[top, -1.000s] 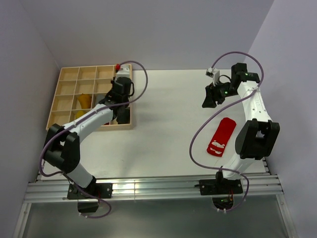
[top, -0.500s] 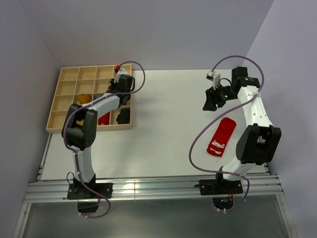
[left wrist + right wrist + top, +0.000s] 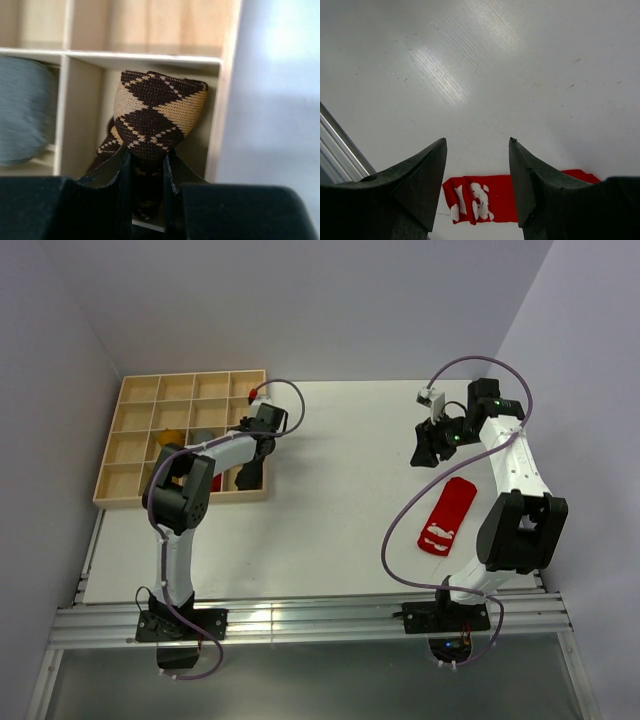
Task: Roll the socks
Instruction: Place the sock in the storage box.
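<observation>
My left gripper (image 3: 146,155) is shut on the brown-tan argyle sock (image 3: 157,112), a folded bundle standing in a compartment at the right edge of the wooden tray (image 3: 227,100). A grey sock (image 3: 22,120) fills the compartment to its left. In the top view the left wrist hangs over the tray's (image 3: 130,440) right column, with a dark bundle (image 3: 248,474) below it and a mustard sock (image 3: 169,438) further left. The red sock (image 3: 447,514) with white marks lies flat on the table. My right gripper (image 3: 422,443) hovers open above the table; the red sock (image 3: 480,200) shows between and below its fingers.
The tray has several square compartments and sits at the table's far left. A purple cable loops off each arm. Walls close in on the left, back and right. A metal rail (image 3: 300,620) runs along the near edge.
The left arm's elbow has swung from far left in toward the tray, and its wrist has shifted slightly right, still pinching the argyle sock. The right arm has hardly moved.
</observation>
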Controlling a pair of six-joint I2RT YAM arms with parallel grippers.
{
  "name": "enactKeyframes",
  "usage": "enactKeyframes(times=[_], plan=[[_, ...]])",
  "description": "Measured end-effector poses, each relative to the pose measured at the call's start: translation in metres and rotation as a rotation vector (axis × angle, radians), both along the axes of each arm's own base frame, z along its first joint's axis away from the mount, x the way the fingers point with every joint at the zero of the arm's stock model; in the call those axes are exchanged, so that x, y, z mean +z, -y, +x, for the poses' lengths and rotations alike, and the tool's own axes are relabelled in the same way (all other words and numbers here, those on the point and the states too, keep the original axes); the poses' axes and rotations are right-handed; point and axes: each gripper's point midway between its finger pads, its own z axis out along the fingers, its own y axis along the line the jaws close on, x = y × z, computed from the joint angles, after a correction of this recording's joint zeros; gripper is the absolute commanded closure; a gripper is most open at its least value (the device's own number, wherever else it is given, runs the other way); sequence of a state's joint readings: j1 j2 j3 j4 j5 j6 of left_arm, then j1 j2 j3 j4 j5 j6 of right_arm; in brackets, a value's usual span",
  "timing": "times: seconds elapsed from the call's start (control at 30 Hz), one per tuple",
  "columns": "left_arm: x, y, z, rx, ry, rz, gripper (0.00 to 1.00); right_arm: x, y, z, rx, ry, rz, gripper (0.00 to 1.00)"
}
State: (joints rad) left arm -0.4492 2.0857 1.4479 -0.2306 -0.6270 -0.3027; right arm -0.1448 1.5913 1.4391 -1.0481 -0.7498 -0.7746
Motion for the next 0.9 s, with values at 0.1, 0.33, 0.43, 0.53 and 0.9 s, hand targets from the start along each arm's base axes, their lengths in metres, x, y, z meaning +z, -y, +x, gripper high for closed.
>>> enactKeyframes(times=[0.1,0.33,0.43,0.53,0.9], plan=[[-0.008,0.006,-0.003,-0.008,-0.022,-0.029,1.0,0.0,0.0,0.0,0.002,0.001,-0.002,0.4],[-0.009,0.002,0.002,0.01,-0.051,-0.136,0.94,-0.011,0.0,-0.007,0.004,-0.03,-0.004,0.4],[-0.009,0.002,0.004,0.009,-0.071,-0.164,0.82,-0.016,0.001,-0.01,0.001,-0.045,-0.011,0.4],[-0.009,0.002,0.004,0.004,-0.088,-0.176,0.64,-0.017,0.002,-0.01,-0.002,-0.047,-0.017,0.4],[-0.007,0.003,0.002,-0.027,-0.125,-0.252,0.34,-0.018,0.004,-0.01,-0.005,-0.049,-0.026,0.39]])
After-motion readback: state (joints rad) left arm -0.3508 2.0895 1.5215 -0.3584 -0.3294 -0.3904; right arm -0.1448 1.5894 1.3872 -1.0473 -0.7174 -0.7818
